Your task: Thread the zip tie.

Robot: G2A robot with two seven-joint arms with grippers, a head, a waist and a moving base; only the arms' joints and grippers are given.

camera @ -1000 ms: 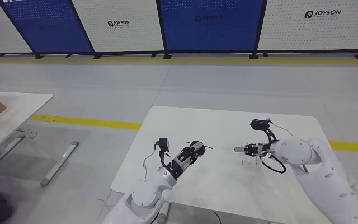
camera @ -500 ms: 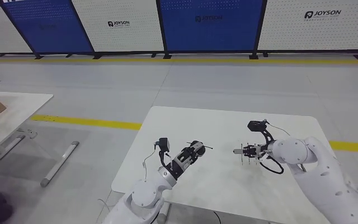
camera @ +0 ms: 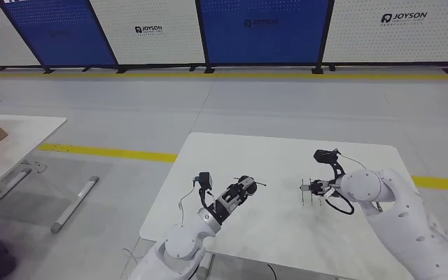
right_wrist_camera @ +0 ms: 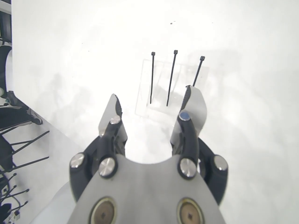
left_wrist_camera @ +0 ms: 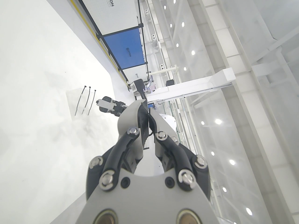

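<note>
While the right claw gapes wide, three zip ties lie just beyond it.

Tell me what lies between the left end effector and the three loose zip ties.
Bare tabletop; the top view shows the stretch from left end effector to zip ties.

The top camera is looking down from above the arms, from far enough back to be taking in most of the white rectangular worktop, both arms and the grey floor beyond. The left wrist camera is sitting close behind the left claw and facing across the worktop toward the right claw, while the right wrist camera is hanging near the surface and peering steeply down between its own claw's fingers. All three views are sharing the three black plastic zip ties lying on a clear thin sheet.
</note>
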